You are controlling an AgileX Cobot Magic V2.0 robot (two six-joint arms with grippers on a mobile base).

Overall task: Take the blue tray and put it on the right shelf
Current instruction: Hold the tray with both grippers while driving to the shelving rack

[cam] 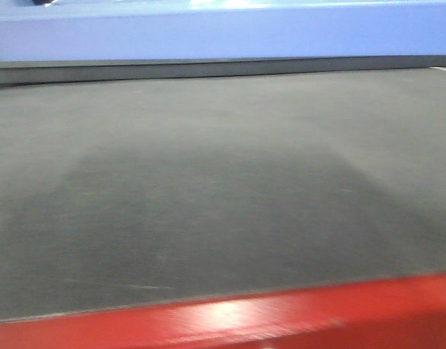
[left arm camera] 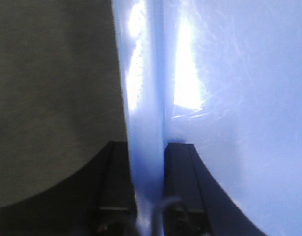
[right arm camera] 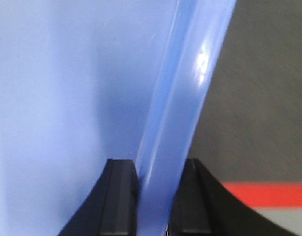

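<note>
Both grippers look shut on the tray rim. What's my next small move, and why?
Probably turn with the lifted tray toward the right shelf, slowly and level. The left gripper and right gripper each pinch the rim of the blue tray, so the grasp looks set. The dark mat shows below it, and a red shelf edge is in view.

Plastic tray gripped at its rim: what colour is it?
Periwinkle blue; the glossy plastic tray shows best in the right wrist-mounted view.

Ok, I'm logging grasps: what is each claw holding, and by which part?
Both hold the blue tray by its flared rim: the left claw and the right claw each pinch it with one finger inside the tray and one outside.
</note>
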